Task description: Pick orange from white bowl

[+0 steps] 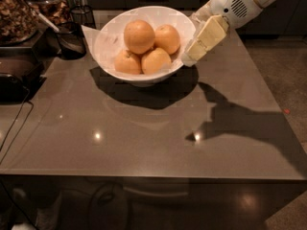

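The white bowl stands at the back middle of the grey table and holds several oranges. The orange, the largest, lies on top of the pile, left of centre. Smaller oranges lie to its right and below it. My gripper reaches in from the upper right as a cream-coloured slab under a white wrist. It hangs right beside the bowl's right rim, outside the bowl, to the right of the oranges. It holds nothing that I can see.
A dark wire cup and a jar of brown dried pieces stand at the back left. A black appliance with a cable sits at the left edge. The table's front edge runs across the bottom; bare floor lies to the right.
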Action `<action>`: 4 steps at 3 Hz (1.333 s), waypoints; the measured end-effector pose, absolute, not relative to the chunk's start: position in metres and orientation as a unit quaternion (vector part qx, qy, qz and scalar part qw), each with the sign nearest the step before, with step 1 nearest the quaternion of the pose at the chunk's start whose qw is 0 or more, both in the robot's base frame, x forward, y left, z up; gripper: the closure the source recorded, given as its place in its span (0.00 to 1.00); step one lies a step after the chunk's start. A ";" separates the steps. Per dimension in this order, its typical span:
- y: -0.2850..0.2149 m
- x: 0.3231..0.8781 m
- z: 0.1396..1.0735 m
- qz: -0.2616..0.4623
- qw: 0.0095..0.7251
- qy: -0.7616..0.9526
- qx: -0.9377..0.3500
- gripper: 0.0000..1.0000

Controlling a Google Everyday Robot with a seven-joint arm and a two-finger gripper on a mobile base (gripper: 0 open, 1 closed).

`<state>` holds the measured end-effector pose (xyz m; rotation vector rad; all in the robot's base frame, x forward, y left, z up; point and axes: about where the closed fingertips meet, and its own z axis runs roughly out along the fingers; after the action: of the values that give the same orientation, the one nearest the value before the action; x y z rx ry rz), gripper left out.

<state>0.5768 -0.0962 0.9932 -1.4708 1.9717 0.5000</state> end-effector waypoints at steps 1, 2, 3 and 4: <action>-0.062 0.590 0.993 0.200 0.297 0.724 -0.590 0.00; -0.057 0.591 0.994 0.201 0.297 0.721 -0.593 0.00; -0.065 0.598 0.986 0.195 0.310 0.735 -0.570 0.00; -0.062 0.618 0.976 0.190 0.318 0.742 -0.558 0.00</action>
<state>0.6177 -0.0625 0.9761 -1.4684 1.9531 0.4999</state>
